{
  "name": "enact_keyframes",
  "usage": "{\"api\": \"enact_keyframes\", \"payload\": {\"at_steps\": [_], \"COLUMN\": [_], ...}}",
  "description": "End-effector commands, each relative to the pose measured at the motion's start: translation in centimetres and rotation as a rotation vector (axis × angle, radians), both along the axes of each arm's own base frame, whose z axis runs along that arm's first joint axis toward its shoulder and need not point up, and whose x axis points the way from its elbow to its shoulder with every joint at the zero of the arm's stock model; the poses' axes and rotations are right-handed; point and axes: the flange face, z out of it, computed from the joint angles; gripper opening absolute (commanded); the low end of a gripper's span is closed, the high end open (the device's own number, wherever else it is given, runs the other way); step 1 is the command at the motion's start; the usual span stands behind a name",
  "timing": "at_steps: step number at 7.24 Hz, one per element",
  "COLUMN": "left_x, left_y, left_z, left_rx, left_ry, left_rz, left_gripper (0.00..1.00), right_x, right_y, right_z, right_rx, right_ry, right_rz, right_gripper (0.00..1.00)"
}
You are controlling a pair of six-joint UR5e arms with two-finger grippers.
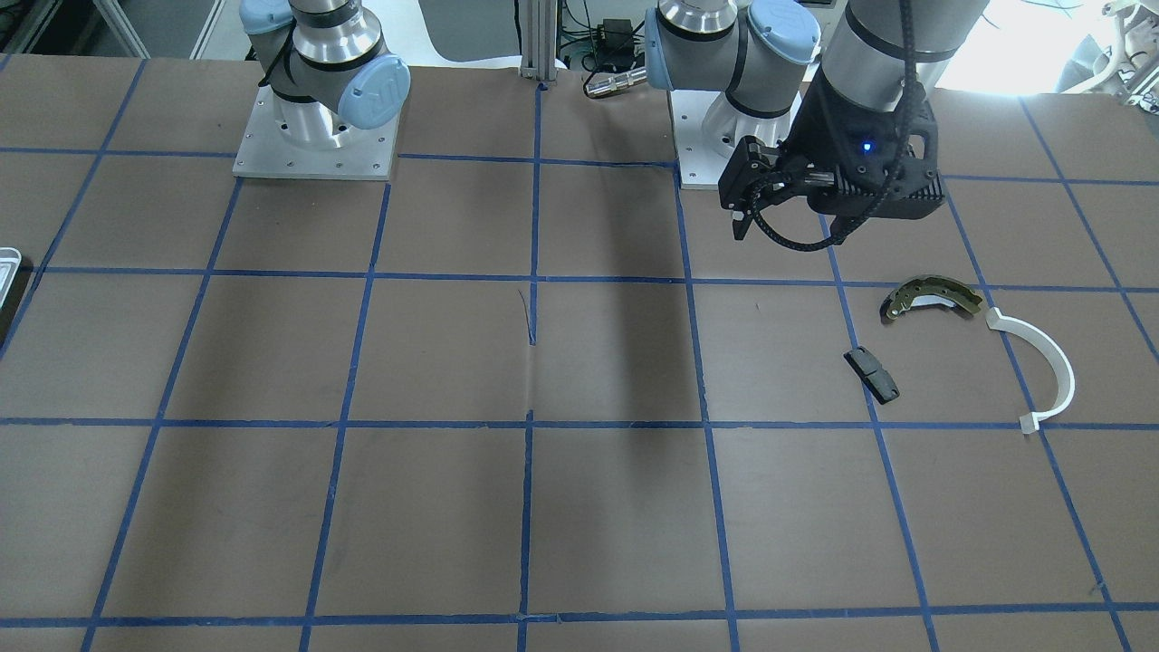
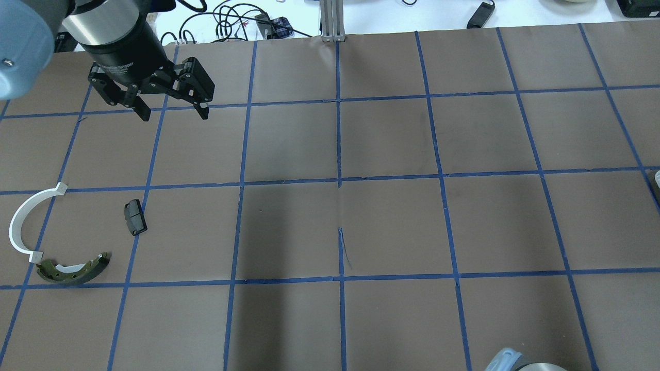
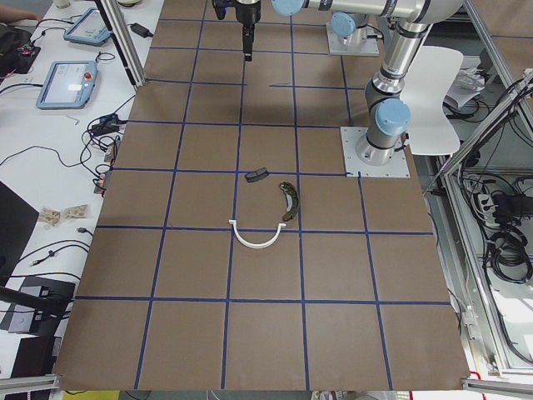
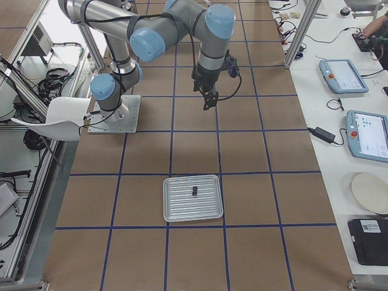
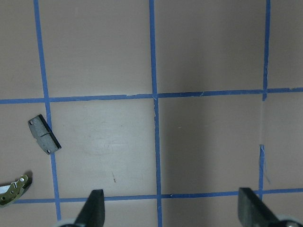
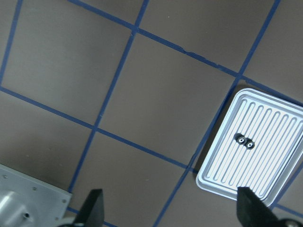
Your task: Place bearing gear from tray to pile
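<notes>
The small dark bearing gear point(image 6: 245, 141) lies near the middle of the shallow silver-white ribbed tray point(image 6: 270, 156) and shows as two little round rings side by side. Nothing else lies in the tray, and nothing stands over it. In the exterior right view the gear point(image 4: 194, 191) and tray point(image 4: 180, 211) sit on the brown table marked with blue tape lines point(image 4: 254, 200).

The right gripper point(image 6: 171, 210) hangs above the table with its jaws spread wide and nothing between them. It points down, well apart from the tray, which lies off to one side in the wrist view. The right arm bends out from its base over the table.

The pile lies well apart at the robot's left end:
- An olive metal curved brake shoe point(image 2: 72, 269).
- A white plastic arc point(image 2: 12, 226), one end just beside the shoe.
- A small black rectangular block point(image 2: 135, 217), set a little apart from both.

The left gripper point(image 2: 175, 116) hovers above the table near the pile, pointing down, jaws wide open and empty. Its wrist view shows the block point(image 5: 44, 135) and one end of the brake shoe point(image 5: 13, 190) at the left edge.
</notes>
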Motion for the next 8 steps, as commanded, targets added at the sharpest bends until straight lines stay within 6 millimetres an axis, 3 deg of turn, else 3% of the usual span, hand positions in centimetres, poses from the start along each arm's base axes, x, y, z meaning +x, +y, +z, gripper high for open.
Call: {"api": "enact_keyframes", "payload": {"at_steps": [1, 2, 3, 4, 6, 8], "left_x": [0.1, 0.1, 0.1, 0.0, 0.1, 0.0], "left_y": [0.0, 0.0, 0.0, 0.0, 0.1, 0.0], "left_z": [0.0, 0.0, 0.0, 0.0, 0.0, 0.0], "left_rx": [0.001, 0.001, 0.001, 0.001, -0.001, 0.001], "left_ry": [0.0, 0.0, 0.0, 0.0, 0.0, 0.001], "left_rz": [0.001, 0.001, 0.001, 0.0, 0.001, 0.001], "left_gripper": [1.0, 1.0, 1.0, 1.0, 1.0, 1.0], "right_x": [-11.0, -14.1, -15.7, -15.7, -14.7, -14.9], "right_y": [3.1, 3.4, 4.0, 4.1, 4.1, 3.3], "right_z": [-8.4, -14.3, -19.8, -23.5, -27.8, -30.1], "right_rx": [-0.028, -0.032, -0.041, -0.05, -0.105, -0.159], "right_ry": [-0.017, -0.015, -0.014, 0.01, 0.008, -0.038], "right_rz": [0.251, 0.397, 0.456, 0.588, 0.866, 0.952], "right_gripper": [1.0, 1.0, 0.97, 0.97, 0.96, 0.93]}}
